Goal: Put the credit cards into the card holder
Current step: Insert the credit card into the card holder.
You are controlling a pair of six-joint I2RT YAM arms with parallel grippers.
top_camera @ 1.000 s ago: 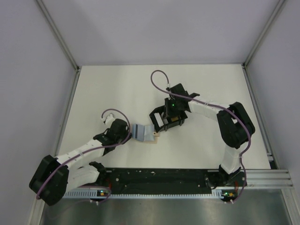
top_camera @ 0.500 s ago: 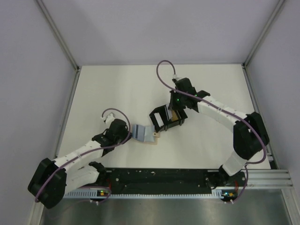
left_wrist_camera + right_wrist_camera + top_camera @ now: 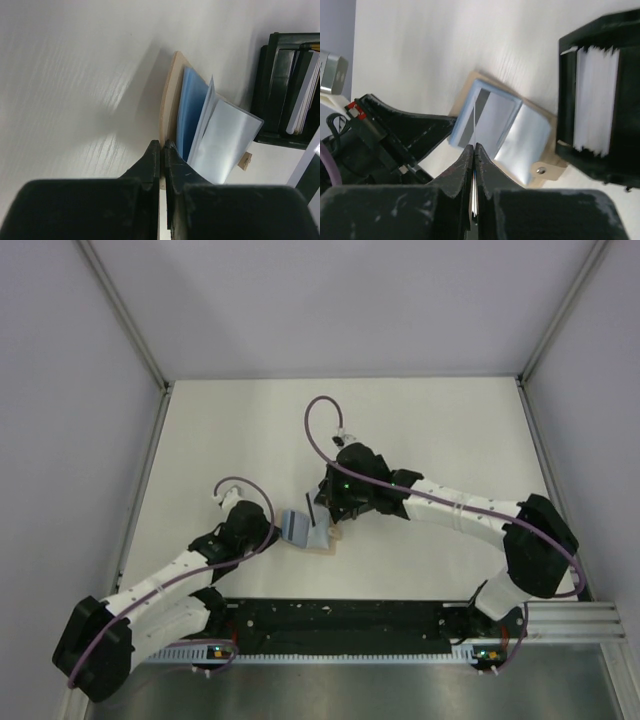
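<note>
The card holder [image 3: 316, 536] lies open on the table, a tan cover [image 3: 170, 95] with blue and clear sleeves [image 3: 225, 140] fanned up. My left gripper [image 3: 162, 143] is shut on the tan cover's near edge. My right gripper [image 3: 474, 146] is shut on a thin credit card [image 3: 476, 125], seen edge-on, and hangs just above the holder's sleeves [image 3: 505, 125]. In the top view that card [image 3: 308, 513] shows pale, with a dark stripe, beside the right gripper [image 3: 320, 508]. More credit cards [image 3: 595, 95] stand stacked in the black tray.
The black tray [image 3: 600, 160] sits right next to the holder's snap tab [image 3: 540, 170]; in the top view the right arm [image 3: 440, 505] covers it. The left arm's fingers [image 3: 405, 130] lie close beside the holder. White side walls enclose the table.
The right arm swung left from the black tray to over the card holder, carrying a card, and its jaws shut. The left gripper kept its hold on the holder.
</note>
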